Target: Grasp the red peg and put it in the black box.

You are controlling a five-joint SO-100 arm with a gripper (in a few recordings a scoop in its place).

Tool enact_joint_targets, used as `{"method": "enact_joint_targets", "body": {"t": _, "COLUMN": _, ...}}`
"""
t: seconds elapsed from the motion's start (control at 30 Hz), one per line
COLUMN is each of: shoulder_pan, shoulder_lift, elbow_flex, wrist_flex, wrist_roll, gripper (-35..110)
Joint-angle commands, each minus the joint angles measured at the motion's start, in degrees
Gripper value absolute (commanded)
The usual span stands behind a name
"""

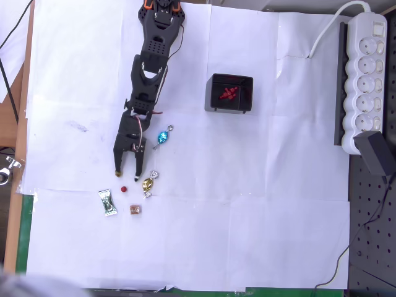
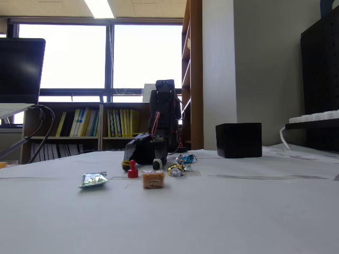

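The red peg [image 1: 124,189] stands upright on the white paper, a small dot from overhead and a little pawn shape in the fixed view [image 2: 132,170]. My black gripper [image 1: 126,176] is low over the table just behind it, open, its two fingertips straddling the space short of the peg with nothing between them; in the fixed view the gripper [image 2: 141,164] sits right behind the peg. The black box [image 1: 229,93] stands to the right of the arm with several red pieces inside; it is also seen in the fixed view [image 2: 239,140].
Candies lie around the peg: gold foil [image 1: 148,184], green wrapper [image 1: 107,202], brown square [image 1: 135,210], blue foil [image 1: 163,137]. A white power strip [image 1: 365,74] lies at the right edge. The white paper [image 1: 260,216] covers the table.
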Motion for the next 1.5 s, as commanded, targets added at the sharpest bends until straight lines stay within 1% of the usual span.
{"method": "enact_joint_targets", "body": {"t": 0.0, "shoulder_pan": -0.1, "shoulder_lift": 0.4, "elbow_flex": 6.3, "wrist_flex": 1.0, "wrist_roll": -0.4, "gripper": 20}}
{"method": "enact_joint_targets", "body": {"t": 0.33, "shoulder_pan": -0.4, "shoulder_lift": 3.9, "elbow_flex": 11.0, "wrist_flex": 1.6, "wrist_roll": -0.7, "gripper": 20}}
{"method": "enact_joint_targets", "body": {"t": 0.57, "shoulder_pan": -0.5, "shoulder_lift": 5.6, "elbow_flex": 14.8, "wrist_flex": 4.5, "wrist_roll": -1.3, "gripper": 20}}
{"method": "enact_joint_targets", "body": {"t": 1.47, "shoulder_pan": -2.1, "shoulder_lift": 8.2, "elbow_flex": 19.5, "wrist_flex": 6.9, "wrist_roll": -2.0, "gripper": 20}}
